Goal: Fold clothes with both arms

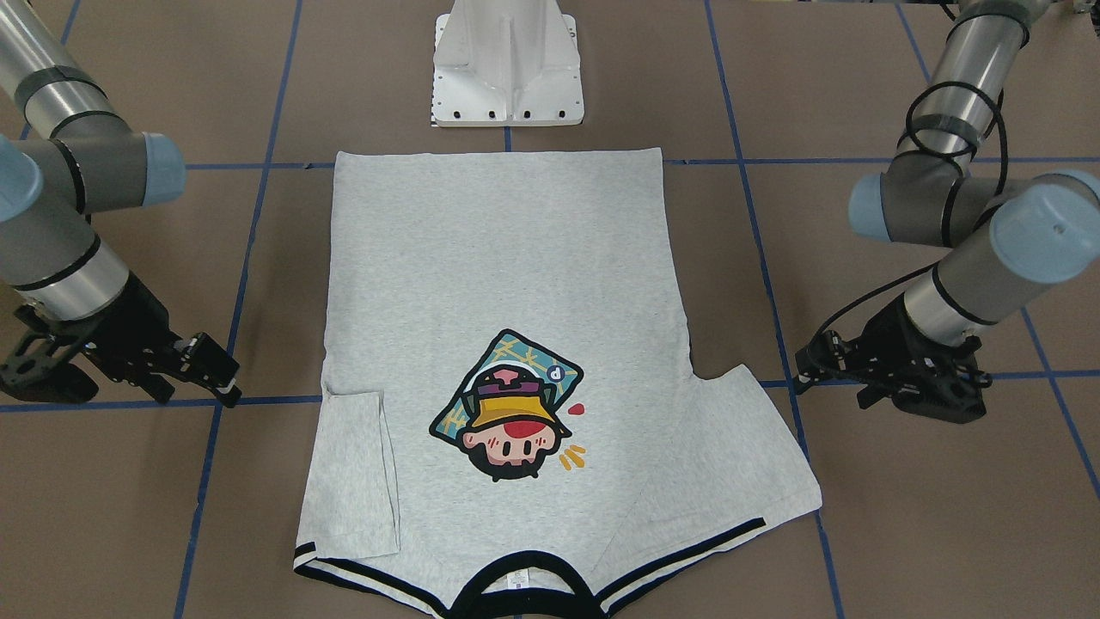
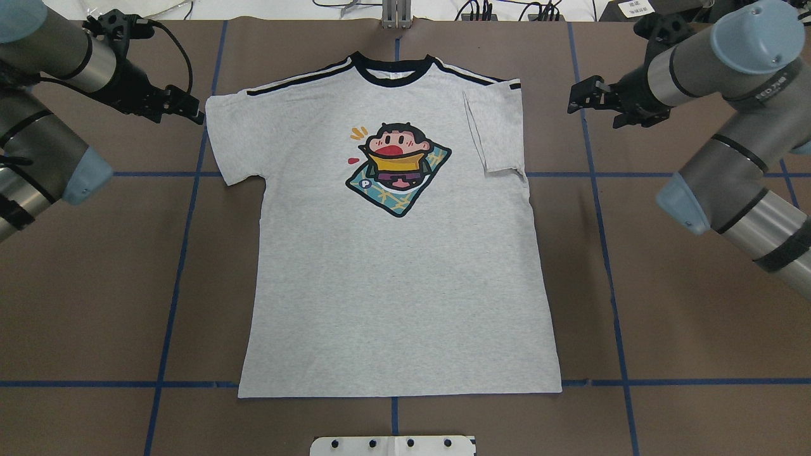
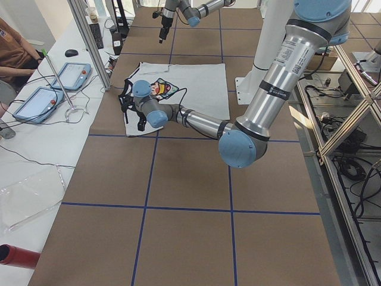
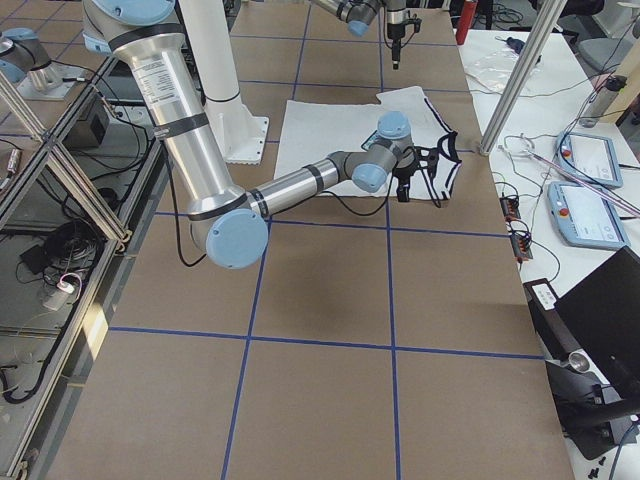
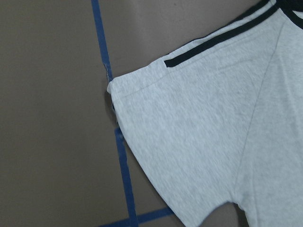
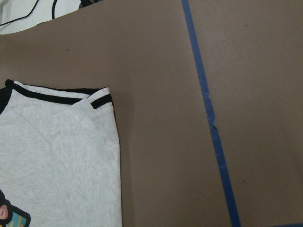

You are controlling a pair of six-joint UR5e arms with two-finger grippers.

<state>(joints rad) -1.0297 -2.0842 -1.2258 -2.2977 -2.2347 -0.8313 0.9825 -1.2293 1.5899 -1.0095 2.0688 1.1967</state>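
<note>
T-shirt collar [image 1: 461,602] partly cut off (bottom edge)

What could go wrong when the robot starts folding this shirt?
1. The right sleeve is already folded in but only lies loose, so lifting that side of the T-shirt might flop it open.
2. The left sleeve lies flat on the table, so the left arm's fingers beside it might miss the thin edge or pinch just one layer, and the fold could come out crooked.
</note>
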